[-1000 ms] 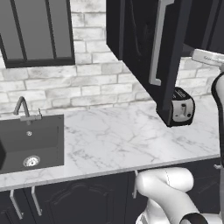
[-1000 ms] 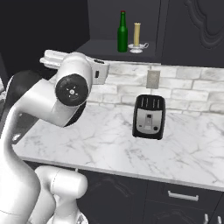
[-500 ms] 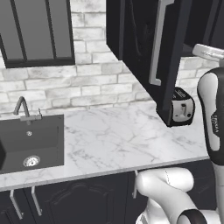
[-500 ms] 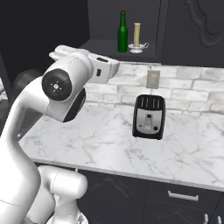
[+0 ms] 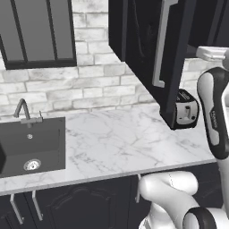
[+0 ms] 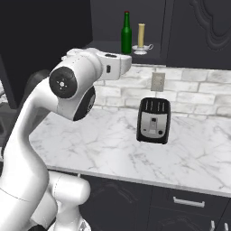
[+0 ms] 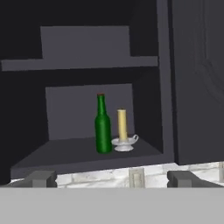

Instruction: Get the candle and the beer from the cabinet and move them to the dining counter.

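Inside the cabinet [image 7: 87, 153], beer [image 7: 103, 127] and candle [image 7: 122, 131] stand beyond the wide-open, empty gripper [image 7: 111, 178]

Below me a white marble worktop [image 5: 116, 147] with grey veins runs along a pale brick wall [image 5: 85, 85]. A black sink [image 5: 31, 147] with a grey tap [image 5: 24, 112] sits at its left end. A black and silver toaster [image 6: 153, 121] stands upright near the wall, under a wall outlet [image 6: 158, 82]. A glass-fronted cabinet [image 5: 38, 31] hangs above the sink; black lower cabinets [image 6: 176, 205] with grey handles sit below.
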### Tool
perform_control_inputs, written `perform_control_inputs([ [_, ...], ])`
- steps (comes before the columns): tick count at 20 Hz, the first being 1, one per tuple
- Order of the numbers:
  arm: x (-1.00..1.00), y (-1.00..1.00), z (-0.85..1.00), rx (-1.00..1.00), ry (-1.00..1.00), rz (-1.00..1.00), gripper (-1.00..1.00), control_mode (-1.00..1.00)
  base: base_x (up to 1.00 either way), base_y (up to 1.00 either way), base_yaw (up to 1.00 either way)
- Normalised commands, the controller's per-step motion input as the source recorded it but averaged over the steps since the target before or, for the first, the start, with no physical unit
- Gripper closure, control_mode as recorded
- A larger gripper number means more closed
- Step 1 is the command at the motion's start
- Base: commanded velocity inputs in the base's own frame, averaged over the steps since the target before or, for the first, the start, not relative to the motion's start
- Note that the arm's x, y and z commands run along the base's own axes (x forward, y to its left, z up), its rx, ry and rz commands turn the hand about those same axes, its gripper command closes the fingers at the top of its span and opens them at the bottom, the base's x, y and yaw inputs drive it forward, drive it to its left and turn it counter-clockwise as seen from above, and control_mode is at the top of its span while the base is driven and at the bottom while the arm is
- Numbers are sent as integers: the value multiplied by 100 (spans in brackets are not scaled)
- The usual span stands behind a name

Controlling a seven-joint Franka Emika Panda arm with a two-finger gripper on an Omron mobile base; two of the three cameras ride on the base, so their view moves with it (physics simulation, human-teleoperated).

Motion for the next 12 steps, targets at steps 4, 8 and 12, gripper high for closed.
perform_control_inputs([
  [4, 6, 0, 0, -14, 1, -7, -100, -100, 0, 0, 0],
  [8, 19, 0, 0, 0, 4, -9, -100, -100, 0, 0, 0],
  [12, 19, -3, 1, 0, 0, -6, -100, -100, 0, 0, 0],
])
